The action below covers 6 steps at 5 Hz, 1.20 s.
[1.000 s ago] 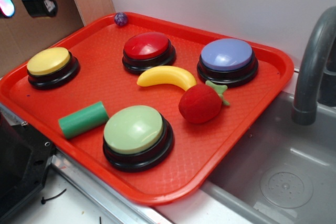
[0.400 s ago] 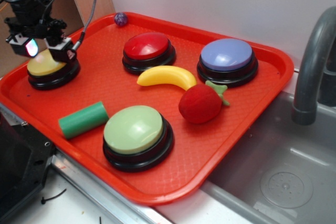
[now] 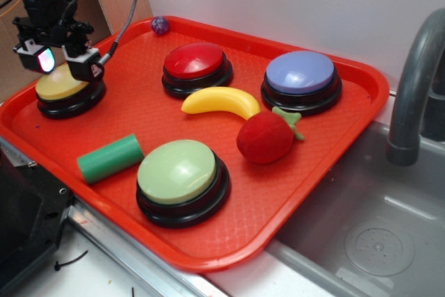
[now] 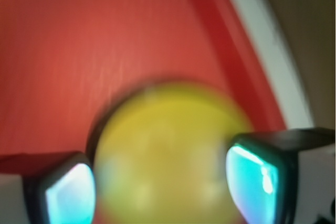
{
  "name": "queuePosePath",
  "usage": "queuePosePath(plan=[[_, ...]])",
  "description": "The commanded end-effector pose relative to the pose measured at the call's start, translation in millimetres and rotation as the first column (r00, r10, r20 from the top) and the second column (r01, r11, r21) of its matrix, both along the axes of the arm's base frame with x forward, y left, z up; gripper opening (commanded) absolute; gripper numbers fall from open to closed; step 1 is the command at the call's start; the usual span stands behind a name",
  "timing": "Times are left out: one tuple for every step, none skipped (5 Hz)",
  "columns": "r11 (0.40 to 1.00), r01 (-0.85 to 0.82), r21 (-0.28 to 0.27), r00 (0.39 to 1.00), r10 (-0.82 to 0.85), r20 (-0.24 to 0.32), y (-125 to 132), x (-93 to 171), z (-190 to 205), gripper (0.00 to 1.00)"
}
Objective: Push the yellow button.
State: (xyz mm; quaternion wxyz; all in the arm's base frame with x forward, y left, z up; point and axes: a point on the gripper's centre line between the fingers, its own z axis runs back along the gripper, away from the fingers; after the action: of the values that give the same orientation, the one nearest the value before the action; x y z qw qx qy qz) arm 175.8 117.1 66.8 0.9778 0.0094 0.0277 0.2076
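Exterior view: hand (image 3: 61,66) is coming down onto the yellow button (image 3: 61,85) at the tray's (image 3: 361,102) left corner, fingers spread wide and empty, so a press is probably just starting.

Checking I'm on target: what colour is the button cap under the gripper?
Yellow: the button under the gripper has a yellow cap, clearest in the exterior view.

Wrist view blurred; claw (image 3: 61,62) covers yellow button (image 3: 61,85) top; contact can't be told.
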Motion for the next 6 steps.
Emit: queuePosePath(plan=[[0.998,0.054,0.012,0.998,-0.054,0.025,5.7,7.5,69.4,1.00],[0.997,0.056,0.043,0.997,-0.059,0.052,5.3,5.5,79.5,1.00],[0.998,0.053,0.044,0.996,-0.056,0.073,4.6,4.2,86.4,1.00],[0.998,0.049,0.042,0.994,-0.053,0.095,3.7,3.8,93.5,1.00],[0.998,0.037,0.045,0.995,-0.041,0.092,3.4,3.0,99.7,1.00],[0.999,0.028,0.036,0.995,-0.031,0.098,3.8,1.6,105.4,1.00]])
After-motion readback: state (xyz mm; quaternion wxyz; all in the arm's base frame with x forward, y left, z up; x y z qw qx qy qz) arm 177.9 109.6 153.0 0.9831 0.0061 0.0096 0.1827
